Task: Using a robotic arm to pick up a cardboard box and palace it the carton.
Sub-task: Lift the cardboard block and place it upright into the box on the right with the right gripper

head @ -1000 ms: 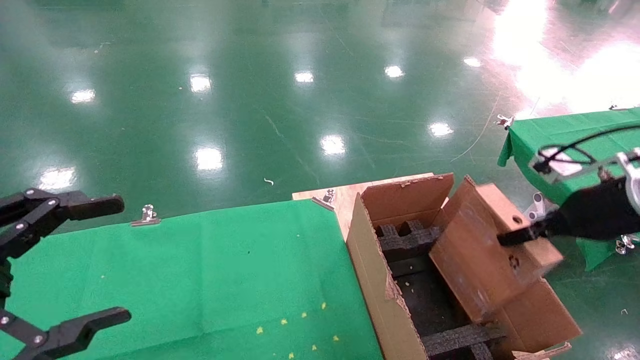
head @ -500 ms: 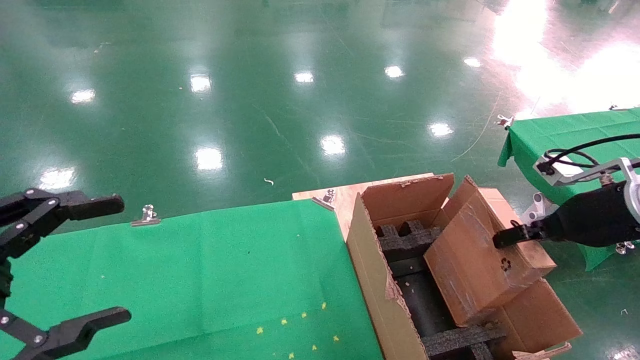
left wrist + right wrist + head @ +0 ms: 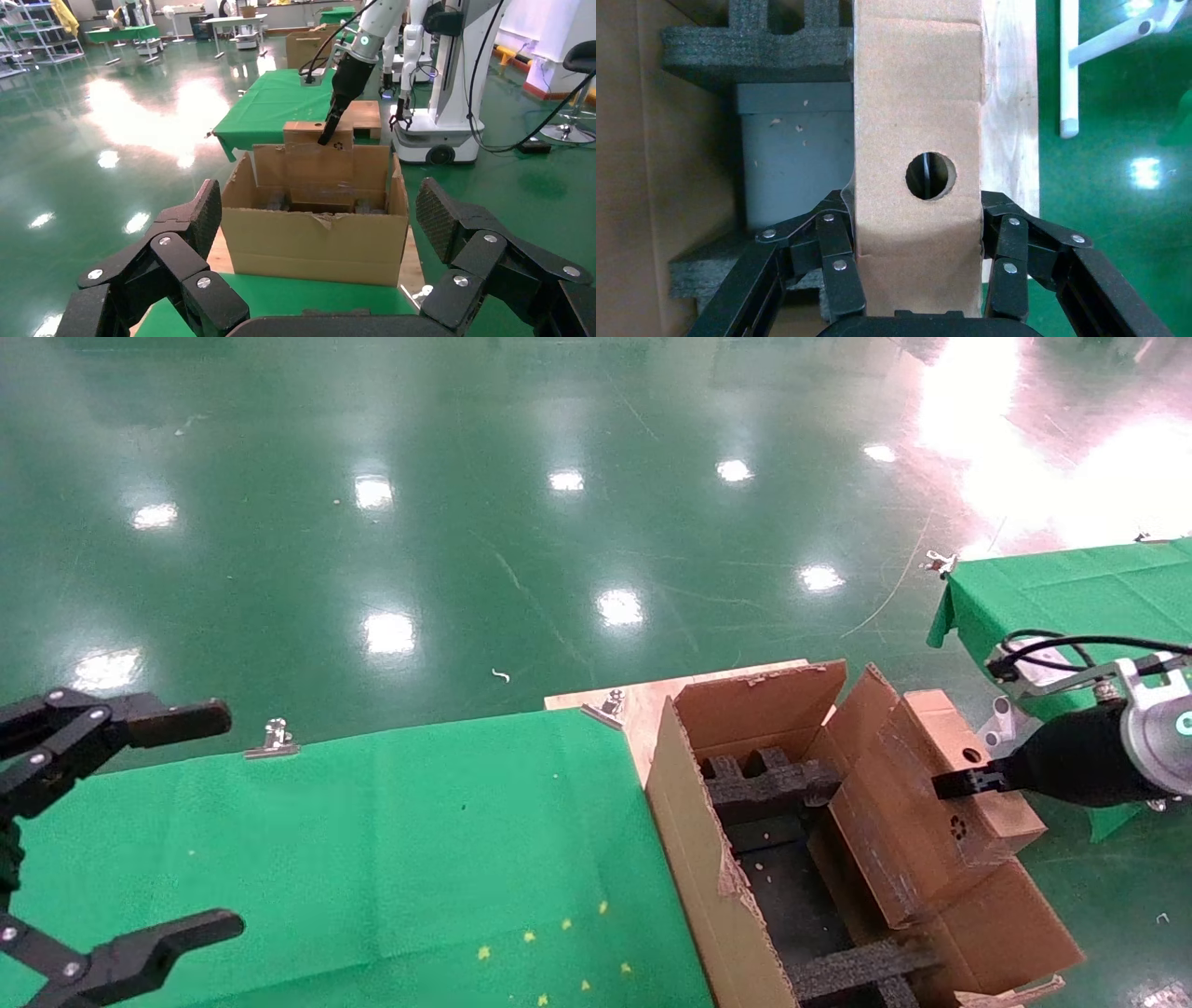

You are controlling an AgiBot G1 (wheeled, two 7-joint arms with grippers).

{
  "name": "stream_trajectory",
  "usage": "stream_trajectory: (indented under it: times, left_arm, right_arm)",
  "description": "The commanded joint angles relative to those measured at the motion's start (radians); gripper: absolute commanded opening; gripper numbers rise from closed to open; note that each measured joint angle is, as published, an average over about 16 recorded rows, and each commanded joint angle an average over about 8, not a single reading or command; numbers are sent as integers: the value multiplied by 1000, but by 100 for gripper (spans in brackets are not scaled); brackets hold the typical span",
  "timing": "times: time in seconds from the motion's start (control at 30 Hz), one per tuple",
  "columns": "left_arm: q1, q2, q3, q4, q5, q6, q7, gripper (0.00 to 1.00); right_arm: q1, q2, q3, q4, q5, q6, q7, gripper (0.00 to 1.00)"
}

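— What's my left gripper doing?
— It's spread wide with nothing between its jaws, over the green cloth.
— And the right gripper?
— Its jaws clamp the cardboard box by its broad sides, just below the round hole. I see the box tilted, lower end inside the carton.

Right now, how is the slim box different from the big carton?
The box is slim, closed and tilted, gripped by the right gripper; the carton is much larger and stands open with its flaps up. The box has a round hole in its narrow side; the carton holds black foam inside. Both are brown cardboard. The left gripper is open, away from both.
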Motion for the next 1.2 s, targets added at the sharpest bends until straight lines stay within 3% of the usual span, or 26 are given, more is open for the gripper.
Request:
stream_trajectory:
  times: [0.03,0.53,1.2]
  left_arm:
    - [0,0,0,0,0,0,0,100]
    - [0,0,1,0,0,0,0,100]
    - [0,-1,1,0,-1,-1,1,100]
  right_arm:
    - [-11,7,-7,29,-21,16,27,0]
    - [-134,-42,-54,-16,-46,179,65,0]
    - [-289,-217,-85,-272,37,354,-75,0]
